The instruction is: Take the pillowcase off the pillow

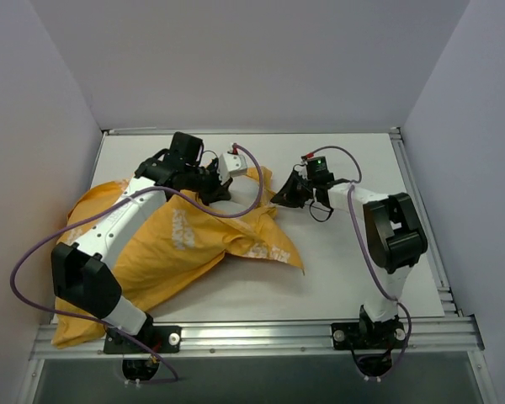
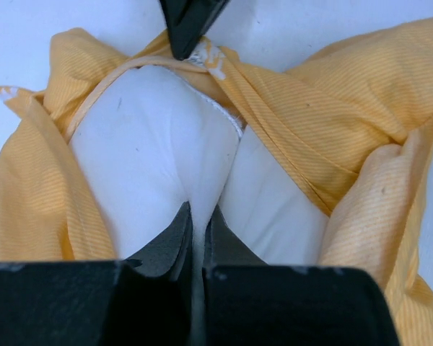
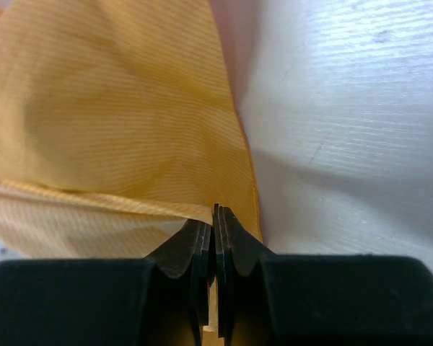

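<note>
The orange-yellow pillowcase [image 1: 185,244] lies crumpled over the table's left half, under my left arm. In the left wrist view its open mouth [image 2: 303,122] is spread around the plump white pillow [image 2: 144,137]. My left gripper [image 2: 200,210] is shut on a pinched fold of the pillow's white fabric, and in the top view this gripper [image 1: 221,187] sits at the case's far end. My right gripper [image 3: 215,213] is shut on the pillowcase's hem [image 3: 94,198], just right of the left one [image 1: 279,195]. Its fingertips [image 2: 191,29] show at the top of the left wrist view.
White table [image 1: 353,252] between grey walls. An aluminium rail [image 1: 261,337] runs along the near edge and another down the right side [image 1: 417,202]. Purple cables [image 1: 34,252] loop off both arms. The pillowcase's near corner hangs over the front left edge [image 1: 71,328].
</note>
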